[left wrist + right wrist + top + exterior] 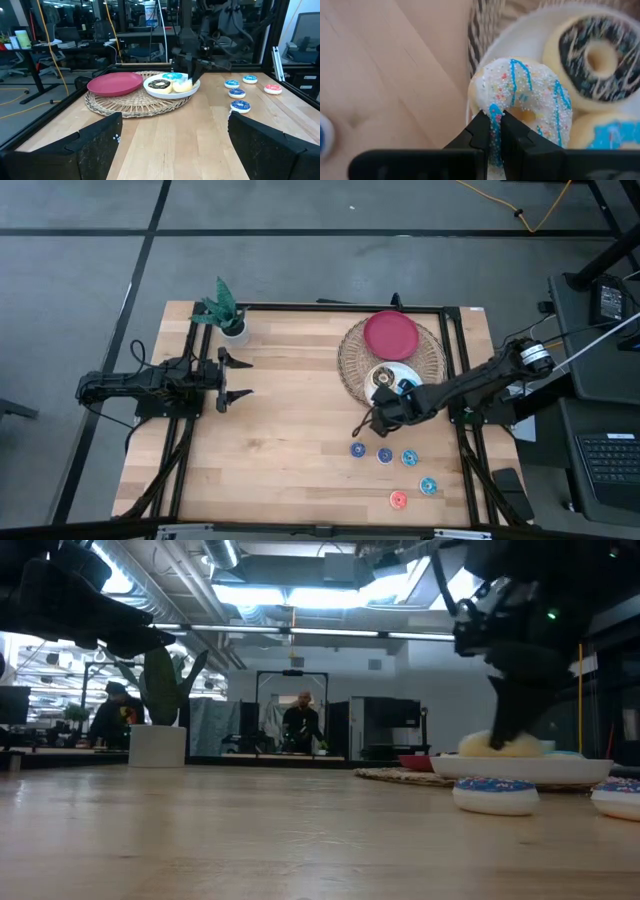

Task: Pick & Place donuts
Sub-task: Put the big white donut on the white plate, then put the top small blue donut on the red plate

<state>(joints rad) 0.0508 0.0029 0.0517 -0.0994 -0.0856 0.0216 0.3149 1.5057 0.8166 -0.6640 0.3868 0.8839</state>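
White-iced donut [520, 90]: blue drizzle and sprinkles, lying on the white plate [492, 42], its near rim clamped between the fingers of my right gripper [495, 131]. Chocolate donut [592, 57] lies beside it on the same plate; blue-iced donut [607, 135] sits at the plate's right side, touching both.

White plate rests on the woven mat [352, 370], next to the red plate [390, 333] on that mat.

Five small donuts on bare table in front of the mat, apart from each other: three blue in a row [358, 450] [384, 455] [408, 457], a fourth blue [428, 486] nearer the table edge, the red-pink one [398, 500] beside it.

My left gripper [234, 378] waits at the left side of the table, fingers apart, holding nothing, just in front of the potted plant [226, 314]
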